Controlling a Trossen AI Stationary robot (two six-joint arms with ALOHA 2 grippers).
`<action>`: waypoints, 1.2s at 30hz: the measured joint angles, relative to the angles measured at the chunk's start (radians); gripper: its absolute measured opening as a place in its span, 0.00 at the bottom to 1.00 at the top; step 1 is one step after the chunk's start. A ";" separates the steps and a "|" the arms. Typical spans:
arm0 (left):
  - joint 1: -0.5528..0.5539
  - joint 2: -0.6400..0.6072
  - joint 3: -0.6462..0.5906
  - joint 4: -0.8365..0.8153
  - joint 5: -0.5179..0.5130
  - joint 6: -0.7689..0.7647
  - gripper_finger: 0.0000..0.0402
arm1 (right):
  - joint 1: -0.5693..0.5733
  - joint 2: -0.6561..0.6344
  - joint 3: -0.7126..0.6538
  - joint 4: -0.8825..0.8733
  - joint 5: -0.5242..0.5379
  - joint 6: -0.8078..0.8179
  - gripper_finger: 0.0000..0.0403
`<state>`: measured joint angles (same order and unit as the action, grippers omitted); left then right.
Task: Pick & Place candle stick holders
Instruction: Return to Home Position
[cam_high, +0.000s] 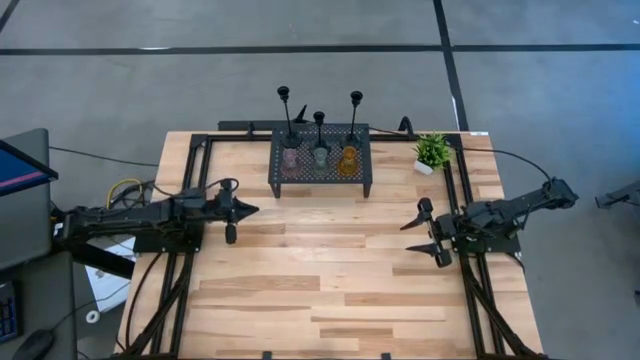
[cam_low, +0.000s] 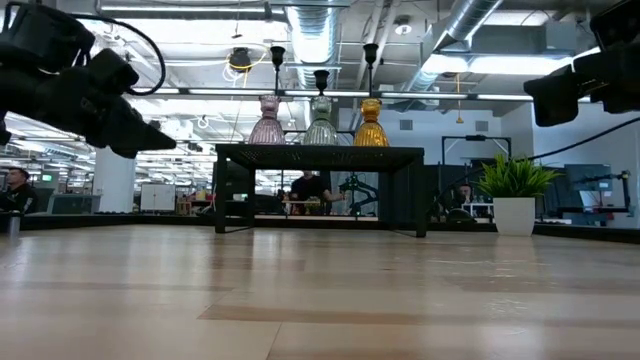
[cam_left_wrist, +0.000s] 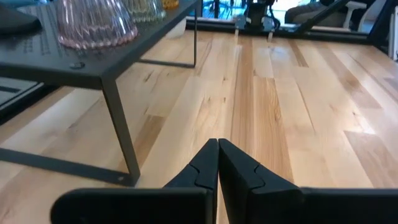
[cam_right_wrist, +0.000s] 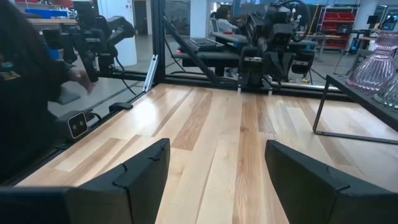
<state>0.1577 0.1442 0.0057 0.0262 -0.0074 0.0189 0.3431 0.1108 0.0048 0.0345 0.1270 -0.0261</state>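
Three black thin-stemmed candle stick holders (cam_high: 318, 127) stand upright by their round bases along the far part of the black perforated rack (cam_high: 320, 160). In front of them on the rack stand three squat holders: pink (cam_high: 291, 160), green (cam_high: 320, 157), amber (cam_high: 348, 160). They also show in the low view: pink holder (cam_low: 267, 121), green holder (cam_low: 320, 121), amber holder (cam_low: 371, 123). My left gripper (cam_high: 252, 210) is shut and empty at the table's left, above the wood. My right gripper (cam_high: 408, 237) is open and empty at the table's right.
A small green potted plant (cam_high: 433, 152) stands right of the rack near the far right corner. Black frame rails (cam_high: 190, 190) run along the table's left and right sides. Bare wood (cam_high: 330, 270) lies between the arms and toward the near edge. A person (cam_right_wrist: 25, 93) shows beyond the table.
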 joint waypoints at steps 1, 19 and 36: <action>0.000 0.009 0.000 0.000 0.000 0.000 0.03 | 0.000 0.000 0.000 0.000 0.000 0.000 0.63; 0.000 0.157 0.001 0.002 0.000 0.000 0.03 | 0.000 0.000 0.000 0.000 0.000 0.000 0.63; 0.000 0.205 0.001 0.011 0.000 0.000 0.03 | 0.000 0.000 0.000 0.001 0.000 0.000 0.63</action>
<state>0.1577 0.3492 0.0063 0.0374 -0.0074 0.0185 0.3431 0.1104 0.0044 0.0353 0.1274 -0.0257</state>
